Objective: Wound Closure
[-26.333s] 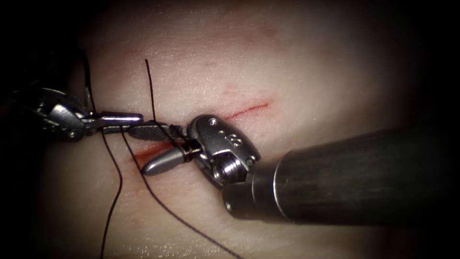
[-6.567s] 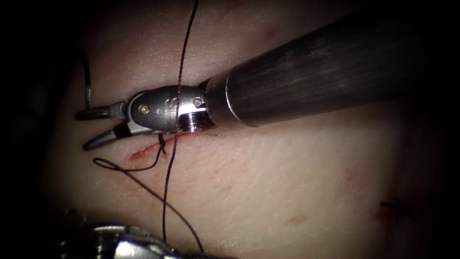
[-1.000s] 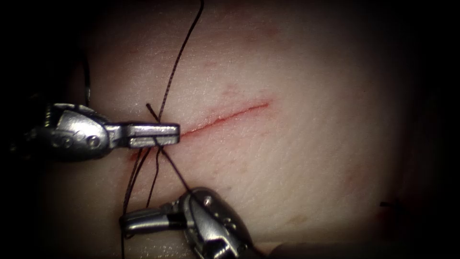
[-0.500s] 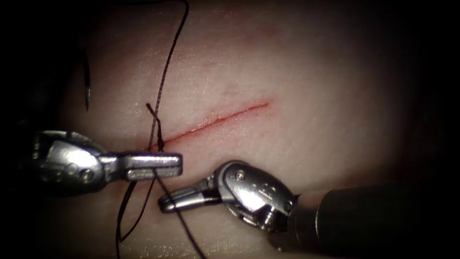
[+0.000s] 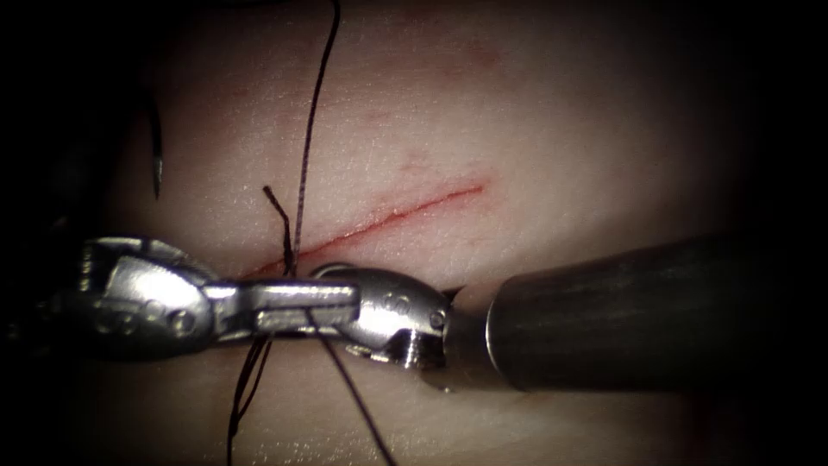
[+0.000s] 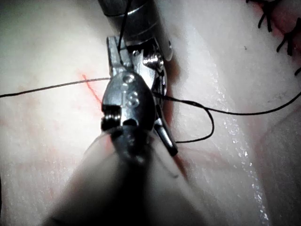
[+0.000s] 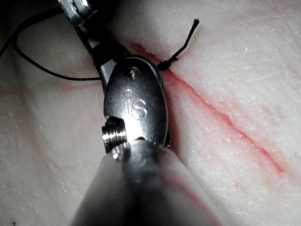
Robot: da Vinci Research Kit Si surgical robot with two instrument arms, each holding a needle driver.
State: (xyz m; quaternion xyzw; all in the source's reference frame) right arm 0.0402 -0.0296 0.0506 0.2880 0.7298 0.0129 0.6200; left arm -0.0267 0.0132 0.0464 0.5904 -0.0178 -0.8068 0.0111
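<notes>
we see the left tool [image 5: 297, 304] coming in from nine o'clock in the endoscope view, its jaws flat and closed on the thread [image 5: 302, 168] just at the left end of the cut [image 5: 405, 209]. the thread runs down from that grip toward five o'clock and out of the picture; more strands drop from the jaws toward six o'clock. a short cut end of thread [image 5: 278, 207] stands up from a knot at the left end of the cut, just above the left tool's jaws.

the right tool [image 5: 336, 306] comes in from three o'clock on its dark shaft, its wrist lying against the tip of the left tool, just below the cut. its jaws are hidden behind the left tool's tip, so we cannot tell whether they are open or closed, or whether they hold anything.

the needle [image 5: 156, 147] lies at about ten o'clock on the tissue [image 5: 552, 155], well to the left of the cut, held by neither tool; we cannot tell whether any of it is in the tissue.

in the right wrist view the right tool's [image 7: 101, 59] wrist sits beside the red cut [image 7: 221, 117], with the short end of thread [image 7: 186, 40] curling up from the knot beside it. in the left wrist view thread [image 6: 244, 112] crosses the tissue on both sides of the left tool [image 6: 141, 106].
</notes>
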